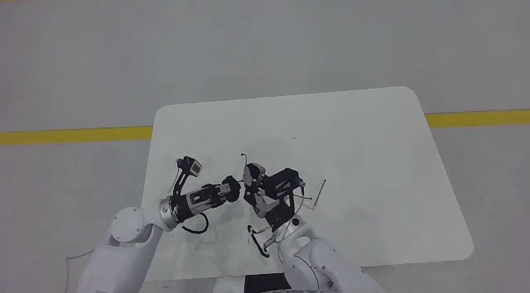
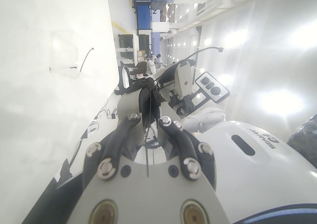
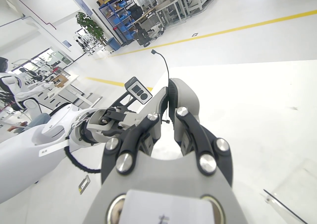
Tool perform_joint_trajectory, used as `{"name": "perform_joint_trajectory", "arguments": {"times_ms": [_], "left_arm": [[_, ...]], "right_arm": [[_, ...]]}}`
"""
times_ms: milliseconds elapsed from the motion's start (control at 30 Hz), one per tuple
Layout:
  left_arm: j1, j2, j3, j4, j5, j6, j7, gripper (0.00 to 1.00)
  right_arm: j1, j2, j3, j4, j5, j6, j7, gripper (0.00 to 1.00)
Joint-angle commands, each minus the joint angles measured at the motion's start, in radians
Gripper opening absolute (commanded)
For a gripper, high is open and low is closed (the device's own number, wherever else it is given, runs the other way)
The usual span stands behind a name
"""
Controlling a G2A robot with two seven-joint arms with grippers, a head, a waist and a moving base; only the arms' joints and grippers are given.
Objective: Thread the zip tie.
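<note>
My right gripper (image 3: 169, 87) pinches the zip tie (image 3: 165, 61) below its head, my left gripper (image 2: 149, 86) grips the tail at its 9 o'clock; threading looks not yet done.

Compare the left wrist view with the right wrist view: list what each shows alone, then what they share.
Left wrist only: the tail of the zip tie running back through the shut left tool. Right wrist only: a potted plant in the room behind. Both: the right tool shut on the tie, its head curving out; a clear box on the white table.
</note>
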Motion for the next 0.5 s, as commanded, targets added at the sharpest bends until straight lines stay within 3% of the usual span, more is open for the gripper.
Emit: {"name": "perform_joint_trajectory", "arguments": {"times_ms": [0, 467], "left_arm": [[0.0, 0.0, 0.0, 0.0, 0.0, 0.0, 0.0, 0.0], [0.0, 0.0, 0.0, 0.0, 0.0, 0.0, 0.0, 0.0]], "right_arm": [[0.003, 0.005, -0.005, -0.002, 0.006, 0.007, -0.003, 0.0], [0.016, 0.022, -0.024, 0.0, 0.025, 0.027, -0.018, 0.0]]}}
